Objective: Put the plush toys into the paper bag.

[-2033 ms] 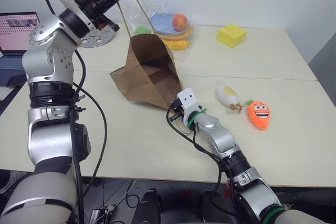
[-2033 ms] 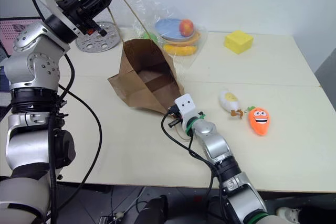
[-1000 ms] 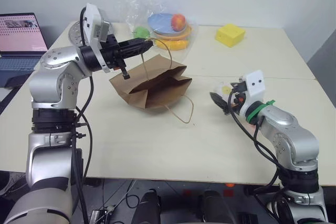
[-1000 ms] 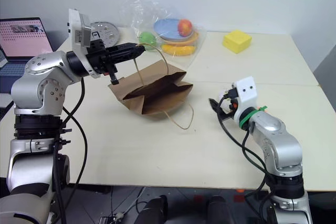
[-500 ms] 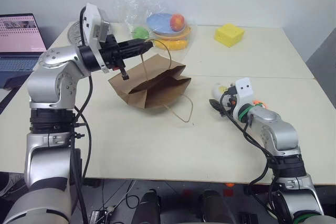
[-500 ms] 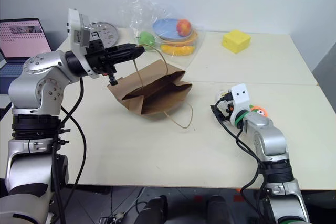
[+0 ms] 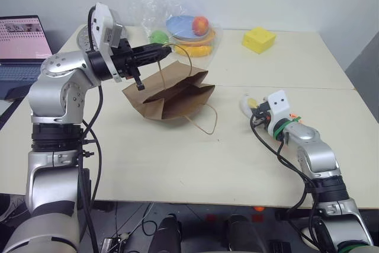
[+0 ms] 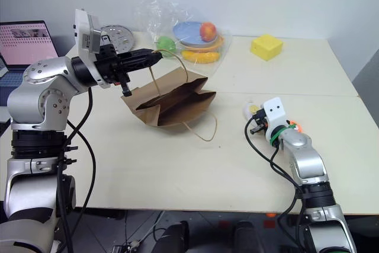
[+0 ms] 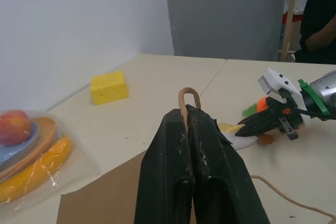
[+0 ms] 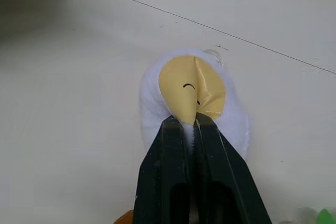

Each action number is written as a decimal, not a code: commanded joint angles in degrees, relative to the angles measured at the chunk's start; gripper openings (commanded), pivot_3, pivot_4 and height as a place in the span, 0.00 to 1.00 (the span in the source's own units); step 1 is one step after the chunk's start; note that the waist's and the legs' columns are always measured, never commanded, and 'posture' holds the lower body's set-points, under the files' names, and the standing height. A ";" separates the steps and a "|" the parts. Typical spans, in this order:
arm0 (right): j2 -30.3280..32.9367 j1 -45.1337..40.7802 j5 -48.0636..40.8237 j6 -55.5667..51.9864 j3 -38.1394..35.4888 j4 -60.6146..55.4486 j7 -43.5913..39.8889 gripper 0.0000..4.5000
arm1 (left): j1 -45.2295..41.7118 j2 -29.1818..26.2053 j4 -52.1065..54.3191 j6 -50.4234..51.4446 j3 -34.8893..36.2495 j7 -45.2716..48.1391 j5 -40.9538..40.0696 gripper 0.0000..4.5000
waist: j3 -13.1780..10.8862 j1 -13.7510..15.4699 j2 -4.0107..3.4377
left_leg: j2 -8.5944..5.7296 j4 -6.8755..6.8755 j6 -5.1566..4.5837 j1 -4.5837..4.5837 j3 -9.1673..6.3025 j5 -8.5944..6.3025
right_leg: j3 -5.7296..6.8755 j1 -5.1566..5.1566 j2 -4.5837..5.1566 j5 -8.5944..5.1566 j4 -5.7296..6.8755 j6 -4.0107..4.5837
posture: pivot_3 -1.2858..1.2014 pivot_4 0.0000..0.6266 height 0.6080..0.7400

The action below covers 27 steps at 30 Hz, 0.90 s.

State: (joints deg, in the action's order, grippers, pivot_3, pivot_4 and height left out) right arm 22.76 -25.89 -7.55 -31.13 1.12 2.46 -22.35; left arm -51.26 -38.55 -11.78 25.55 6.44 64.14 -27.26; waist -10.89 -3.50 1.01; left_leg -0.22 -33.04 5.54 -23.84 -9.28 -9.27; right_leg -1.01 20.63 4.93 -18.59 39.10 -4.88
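Right hand [image 10: 184, 121] just clamped shut on the white toy [image 10: 194, 95], right of the bag [image 7: 169, 93] on the worktop [image 7: 177, 158]. Left hand [image 9: 185, 116] pinches bag handle [image 9: 189, 98]. Next: lift, carry to bag.

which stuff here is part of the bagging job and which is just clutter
Part of the job:
paper bag, handle held by the left gripper
white-and-yellow plush, pinched by the right gripper
orange carrot plush

Just lying about:
clear bag of plastic fruit
yellow sponge block
laptop
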 commanded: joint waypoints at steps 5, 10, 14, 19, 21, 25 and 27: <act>1.07 1.05 -11.26 -4.94 -3.43 -15.60 -8.56 0.00 | -0.68 -0.64 1.47 -0.21 0.85 0.16 -0.70 0.00 | -0.02 0.01 -0.02 | 0.00 0.02 0.00 -0.06 -0.01 0.00 | 0.01 0.06 0.00 0.00 0.00 0.00 | 0.52 0.24 1.00; 4.25 -1.99 -22.42 -16.99 -5.18 -25.72 -12.59 0.00 | -0.32 -0.29 1.58 -0.38 0.59 0.17 -0.46 0.00 | -0.02 0.06 -0.02 | 0.00 0.04 0.00 -0.07 -0.02 0.00 | 0.03 0.07 0.00 0.00 0.00 0.00 | 0.52 0.24 1.00; 4.48 -3.90 -25.89 -21.60 -4.30 -28.30 -12.08 0.00 | -0.38 -0.03 1.63 -0.43 0.23 0.31 -0.38 0.00 | -0.02 0.18 -0.02 | 0.00 0.03 -0.01 -0.05 -0.02 0.00 | 0.03 0.03 0.00 0.00 -0.01 0.00 | 0.52 0.24 1.00; -2.54 -9.45 -19.88 -20.56 4.70 -22.74 -5.58 0.00 | -1.39 1.12 1.80 -0.38 -0.60 0.28 -0.41 0.00 | -0.02 -0.20 -0.03 | 0.01 0.04 -0.01 -0.05 -0.02 0.00 | 0.02 0.08 0.00 0.00 -0.01 0.00 | 0.52 0.24 1.00; -4.33 -10.36 -18.19 -19.80 6.47 -21.39 -4.60 0.00 | -1.19 1.14 2.28 -0.19 -0.69 0.48 -0.50 0.00 | -0.02 -0.22 -0.03 | 0.02 0.04 -0.01 -0.04 -0.02 0.00 | 0.03 0.10 -0.01 0.00 0.05 0.00 | 0.52 0.24 1.00; -8.33 -14.29 -14.54 -17.12 10.06 -16.16 -2.82 0.00 | -0.94 1.30 3.29 0.47 -0.77 0.28 -1.13 0.00 | -0.02 -0.23 -0.02 | -0.01 0.04 0.00 -0.20 -0.02 0.01 | 0.02 0.24 0.00 0.01 0.02 0.01 | 0.52 0.24 1.00; -10.09 -16.13 -13.24 -16.42 11.19 -13.41 -2.60 0.00 | -0.54 1.33 3.99 0.91 -0.72 0.36 -1.52 0.00 | -0.02 -0.23 -0.02 | 0.00 0.04 0.00 -0.20 -0.03 0.01 | 0.03 0.28 0.00 0.01 0.08 0.01 | 0.52 0.24 1.00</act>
State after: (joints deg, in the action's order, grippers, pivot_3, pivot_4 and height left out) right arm 13.38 -40.13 -21.60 -49.48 11.70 -10.88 -25.22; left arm -51.35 -36.78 -10.34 26.22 4.70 64.42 -27.60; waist -10.91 -3.73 0.99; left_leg -0.21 -32.99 5.53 -24.02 -9.31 -9.26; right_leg -0.98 20.91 4.92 -18.58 39.21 -4.87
